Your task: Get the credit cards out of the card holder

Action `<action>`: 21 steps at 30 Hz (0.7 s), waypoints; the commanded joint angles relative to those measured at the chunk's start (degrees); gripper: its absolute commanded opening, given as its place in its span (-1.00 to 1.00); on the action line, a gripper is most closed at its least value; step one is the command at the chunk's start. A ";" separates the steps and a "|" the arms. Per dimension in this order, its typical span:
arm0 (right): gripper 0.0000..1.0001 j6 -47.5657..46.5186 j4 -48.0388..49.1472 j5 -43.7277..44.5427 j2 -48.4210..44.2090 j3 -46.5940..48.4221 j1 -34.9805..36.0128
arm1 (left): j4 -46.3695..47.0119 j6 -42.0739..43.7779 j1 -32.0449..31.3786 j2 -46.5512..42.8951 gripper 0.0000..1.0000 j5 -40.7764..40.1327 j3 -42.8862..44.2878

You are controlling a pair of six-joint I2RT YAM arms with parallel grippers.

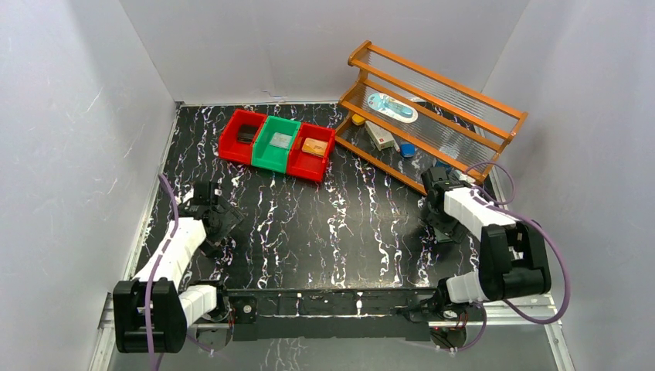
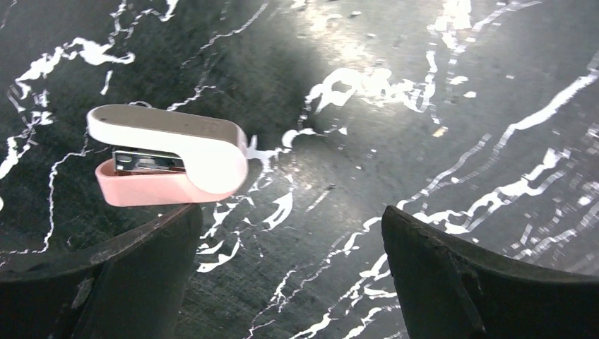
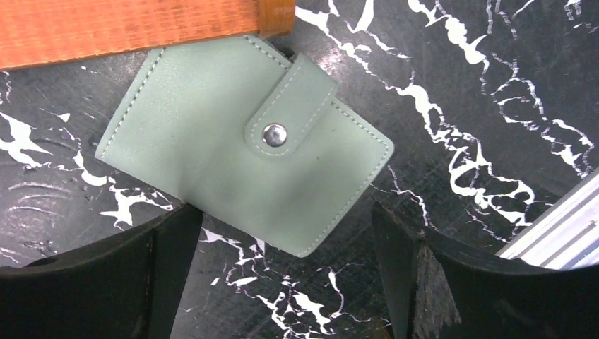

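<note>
No writing can be read in any view. The card holder (image 3: 212,162) has a plain cover, and print on the blister packet (image 1: 391,107) on the wooden rack (image 1: 444,81) is too small to tell.

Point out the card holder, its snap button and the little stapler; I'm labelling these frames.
card holder (image 3: 191,155): right wrist view, on the green cover left of the strap.
snap button (image 3: 275,135): right wrist view, centre of the metal stud.
stapler (image 2: 205,145): left wrist view, on its white top arm.
</note>
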 commanded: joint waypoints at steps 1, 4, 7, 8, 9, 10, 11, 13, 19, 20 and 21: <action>0.91 -0.12 2.86 -1.24 3.22 1.31 -0.25 | 0.02 4.33 0.32 -5.05 0.97 5.77 2.14; 0.66 -1.04 6.98 -8.10 4.78 -1.03 -0.12 | 1.79 3.84 0.36 -7.61 0.97 10.81 1.31; 0.48 -2.71 10.85 -12.51 4.28 -4.39 2.51 | 3.87 3.94 0.38 -8.68 0.97 15.58 0.48; 0.47 -2.32 10.90 -12.62 3.84 -4.86 4.23 | 4.35 3.99 0.35 -8.79 0.97 16.80 0.38; 0.46 -1.50 10.73 -12.21 3.31 -5.42 6.49 | 4.78 4.11 0.32 -8.75 0.97 17.90 0.22; 0.46 -0.87 10.45 -11.93 2.82 -5.95 8.82 | 5.24 4.25 0.34 -8.72 0.97 18.69 0.03; 0.46 0.49 10.07 -11.85 2.31 -6.24 10.88 | 5.69 4.33 0.37 -8.72 0.97 19.28 -0.12; 0.45 3.08 9.19 -11.96 1.89 -6.65 14.82 | 6.29 4.60 0.34 -8.66 0.97 19.82 -0.39; 0.42 7.12 7.27 -13.77 0.45 -5.64 27.33 | 7.23 5.61 0.32 -8.31 0.97 21.22 -0.71; 0.41 7.84 6.43 -13.04 0.07 -4.55 28.94 | 7.28 5.82 0.34 -8.31 0.97 21.41 -0.67; 0.42 8.73 3.58 -11.19 -0.62 -3.13 30.16 | 7.28 6.19 0.31 -8.35 0.97 21.62 -0.58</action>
